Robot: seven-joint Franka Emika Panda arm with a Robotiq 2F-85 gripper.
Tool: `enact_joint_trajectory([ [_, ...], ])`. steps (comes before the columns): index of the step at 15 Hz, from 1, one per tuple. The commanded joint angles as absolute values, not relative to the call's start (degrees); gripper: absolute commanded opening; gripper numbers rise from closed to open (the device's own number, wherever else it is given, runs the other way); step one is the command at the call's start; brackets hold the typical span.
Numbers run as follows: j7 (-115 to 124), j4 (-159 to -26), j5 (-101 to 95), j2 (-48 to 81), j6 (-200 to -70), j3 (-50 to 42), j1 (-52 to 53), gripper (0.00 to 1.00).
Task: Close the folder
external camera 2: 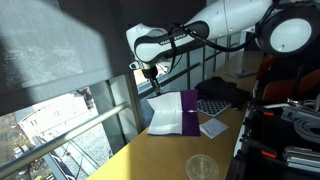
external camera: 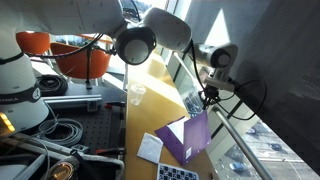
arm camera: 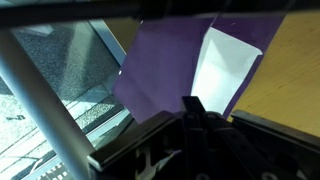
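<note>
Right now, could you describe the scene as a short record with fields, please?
folder: purple, lying open, white sheets showing
gripper: at the folder's window-side edge; shut; cannot tell whether it is touching
cup: clear plastic, upright on the table, apart from the folder
task: folder not yet closed

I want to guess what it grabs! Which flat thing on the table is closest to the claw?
The purple folder, right by the claw. The small white sheet and checkered board lie farther away.
</note>
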State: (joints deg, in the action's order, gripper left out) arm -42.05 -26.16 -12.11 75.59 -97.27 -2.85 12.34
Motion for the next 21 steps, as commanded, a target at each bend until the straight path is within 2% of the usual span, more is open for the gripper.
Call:
enact_joint_trajectory([
  [1, -40.9, -25.3, -12.9, 75.8, -94.6, -3.2, 13.1, 0.0],
  [2, -40.7, -25.3, -12.9, 75.8, -94.1, -3.1, 13.2, 0.0],
  [3, -40.5, -25.2, -12.9, 75.8, -93.8, -3.1, 13.2, 0.26],
  [4, -40.4, -25.2, -12.9, 75.9, -93.6, -3.1, 13.3, 0.27],
  [14, -37.6, -25.6, -9.4, 75.3, -96.5, 0.2, 12.8, 0.98],
  [21, -29.5, -26.1, -5.7, 74.4, -104.8, 2.3, 12.2, 1.0],
])
